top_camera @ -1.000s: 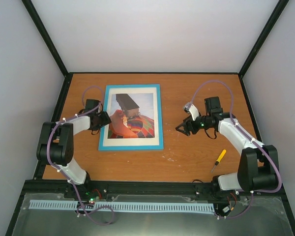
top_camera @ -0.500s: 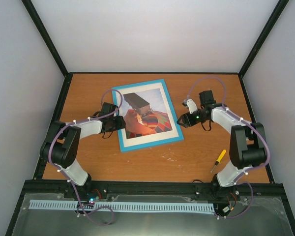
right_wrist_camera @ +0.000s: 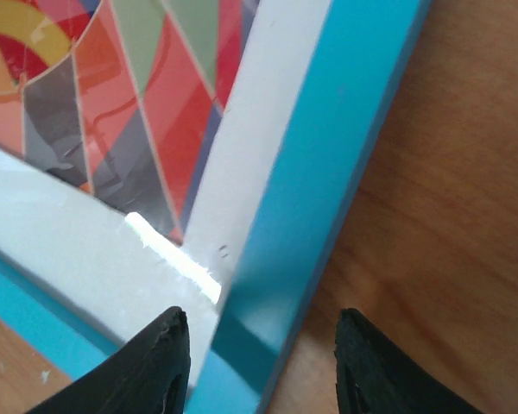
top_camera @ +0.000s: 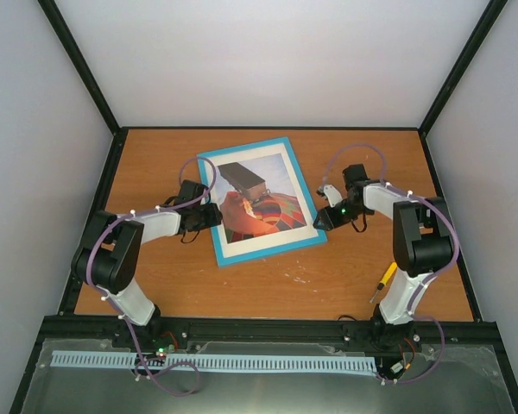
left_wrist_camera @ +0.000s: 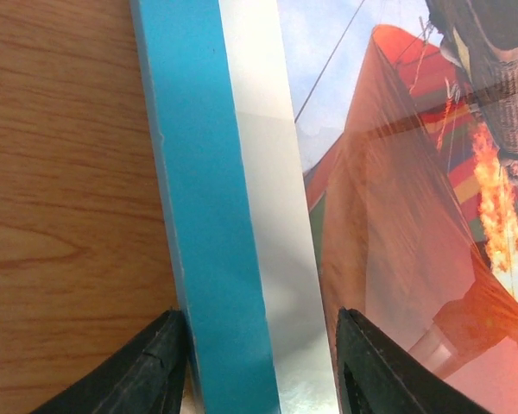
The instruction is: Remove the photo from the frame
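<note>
Table [top_camera: 345, 276]: brown wood-grain top that fills the middle of the overhead view, with pale walls around it.
Frame [top_camera: 272, 250]: one, the biggest thing on the table. It is a thin rectangle with a light-blue border, lying flat and face up at the centre of the overhead view. It sits askew, with its lower edge climbing to the right.
Photo [top_camera: 263, 203]: one, still inside the frame. It shows a balloon checkered in red, orange and yellow, a dark block near the top, a streak of flame and pale sky. A white margin lies all round it, just inside the blue.
In the way: a glossy sheet with glare on it lies over the print, and the blue border encloses it on every side.
Arms: two, black and white with purple cables. The left arm [top_camera: 112, 250] reaches in from the lower left and the right arm [top_camera: 414, 233] from the lower right.
Left gripper [top_camera: 214, 216]: at the frame's left edge. Its fingers [left_wrist_camera: 147, 371] are parted astride the border, one tip over bare wood against the outer edge and the other over the print. I cannot tell whether they pinch it.
Right gripper [top_camera: 318, 220]: at the frame's right edge near the lower corner. Its fingers [right_wrist_camera: 371, 362] are likewise parted, one over the white margin and the other over wood. I cannot tell whether they squeeze it.
Screwdriver [top_camera: 384, 279]: one, small and yellow-handled, at the lower right, well apart from the frame.
</note>
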Controlling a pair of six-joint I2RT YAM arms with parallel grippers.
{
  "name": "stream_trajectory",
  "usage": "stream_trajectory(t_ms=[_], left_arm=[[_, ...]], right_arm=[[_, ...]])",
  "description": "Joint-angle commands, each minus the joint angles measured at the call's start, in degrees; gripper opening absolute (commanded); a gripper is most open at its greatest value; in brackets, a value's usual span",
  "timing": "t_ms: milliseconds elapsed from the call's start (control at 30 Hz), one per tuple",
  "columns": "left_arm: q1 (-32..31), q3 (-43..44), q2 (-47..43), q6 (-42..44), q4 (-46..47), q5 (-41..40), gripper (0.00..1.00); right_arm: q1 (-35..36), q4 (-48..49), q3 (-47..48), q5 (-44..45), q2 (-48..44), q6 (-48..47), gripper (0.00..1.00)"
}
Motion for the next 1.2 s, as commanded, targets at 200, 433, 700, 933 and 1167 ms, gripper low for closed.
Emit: stream_trajectory(t_ms=[200,433,700,933,1167], left_arm=[[-2.40,-4.15,-2.55,-0.01,4.04,4.30,0.43],[-5.00,-8.20,-6.70,-1.08,5.15,6.05,0.42],[-10.76,-13.43,-11.61,-6.56,4.75,3.85,0.42],[-10.96,-17.18,-27.09,-8.55,-0.69,-0.97,0.53],[-11.84,-18.98,-48.60,-4.73,-8.41,-0.36,0.54]], right_arm=[[1.46,-11.51,-1.37,-6.59,-3.97,-12.83,0.42],[2.90,-21.38,-4.92,-9.77,-8.29,-24.27,0.43],[4.04,-23.85,-10.02,-7.54,-11.30,-27.23,0.45],[4.07,-25.44,-10.05,-4.44,-26.56,-31.22,0.47],[9.90,-17.23,-14.47,-1.68,-40.73,-35.67,0.55]])
